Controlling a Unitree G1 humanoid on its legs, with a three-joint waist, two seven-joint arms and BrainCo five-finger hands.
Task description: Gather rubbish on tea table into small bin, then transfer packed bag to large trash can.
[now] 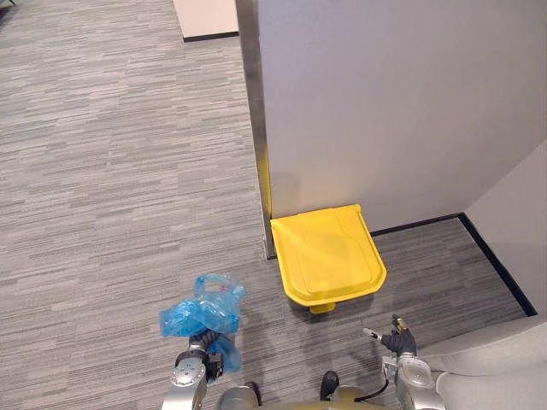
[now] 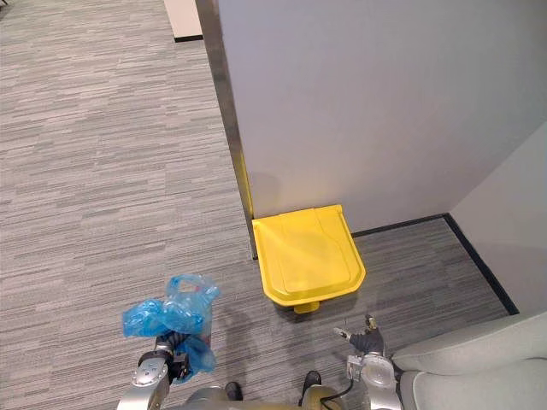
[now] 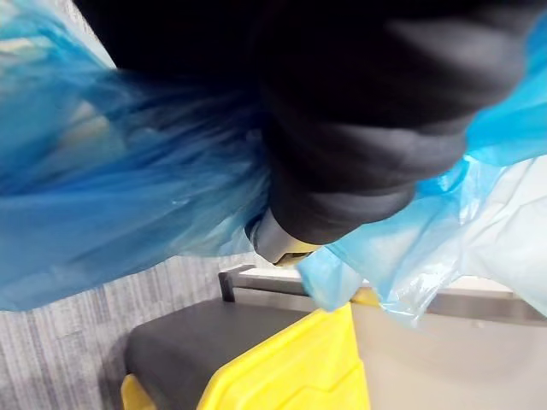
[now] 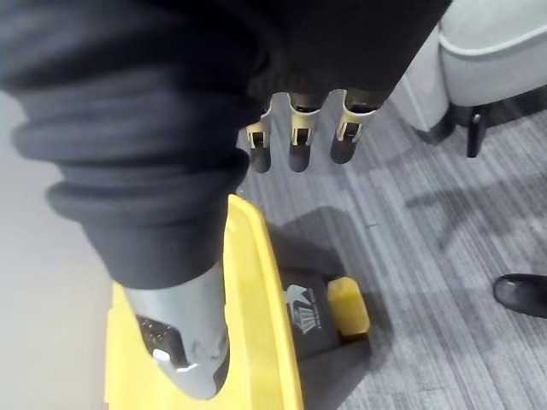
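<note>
Head cameras first: we're seeing the blue bag (image 1: 203, 309) bunched up over the left hand (image 1: 205, 357). It's riding above the grey carpet (image 1: 102, 213), a little to the left of the yellow-lidded trash can (image 1: 329, 248). The can is sitting against the wall (image 1: 402, 102) with its lid down. The right hand (image 1: 396, 341) is hanging near the can's front right corner, beside a grey armchair (image 1: 491, 367).

Left wrist camera: thin blue film is billowing all round the dark cover, and the yellow lid is peeking out past it. The plastic is hiding the grip, so we can't tell whether that hand is clamped on the bag or just hooked into it.

Right wrist camera: the fingers (image 4: 298, 145) are dangling straight and apart with nothing in them, above the can's yellow pedal (image 4: 347, 309).

Handling-wise, we're guessing the bag is light, floppy and slippery. It's the sort of film that's going to stretch or tear if it gets pinched on the belly. We're thinking the gathered neck is the place to hold, so the load is hanging below and nothing is spilling out. The lid is down, so it's looking like a job for the pedal or the free right hand before the bag goes in.
</note>
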